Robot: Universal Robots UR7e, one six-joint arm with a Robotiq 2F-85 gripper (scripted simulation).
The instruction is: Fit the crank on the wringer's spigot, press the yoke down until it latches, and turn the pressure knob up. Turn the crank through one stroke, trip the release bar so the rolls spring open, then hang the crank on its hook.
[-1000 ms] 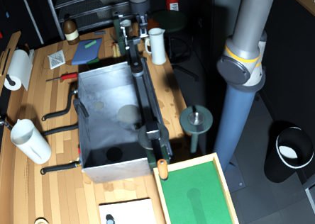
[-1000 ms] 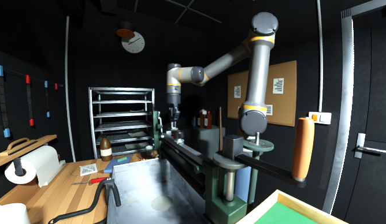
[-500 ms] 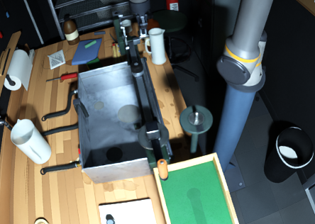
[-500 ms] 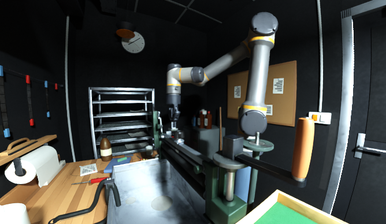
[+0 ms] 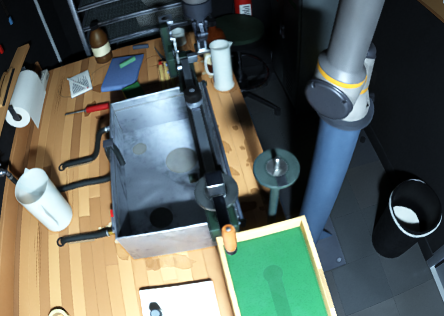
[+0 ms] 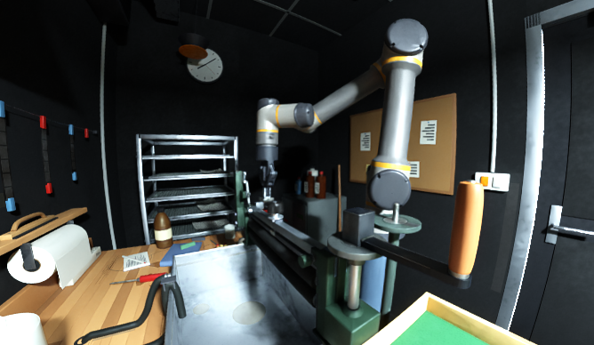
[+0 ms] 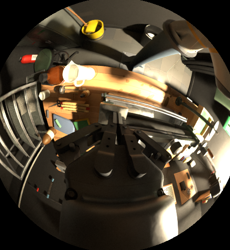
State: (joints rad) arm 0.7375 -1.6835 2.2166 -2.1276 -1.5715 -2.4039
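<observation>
The crank, a black arm with an orange handle, sits on the spigot at the wringer's near end, its handle standing up over the green tray. The wringer's dark frame runs along the right rim of the metal tub to a green post at the far end. My gripper hangs straight down over the far end of the wringer, its fingertips just above a grey block on the yoke. The gripper is closed and holds nothing.
A white pitcher stands just right of the gripper on the bench. A green-lined tray lies at the near right. A brown bottle, blue pad and red screwdriver lie left of the tub, and a wire shelf stands behind.
</observation>
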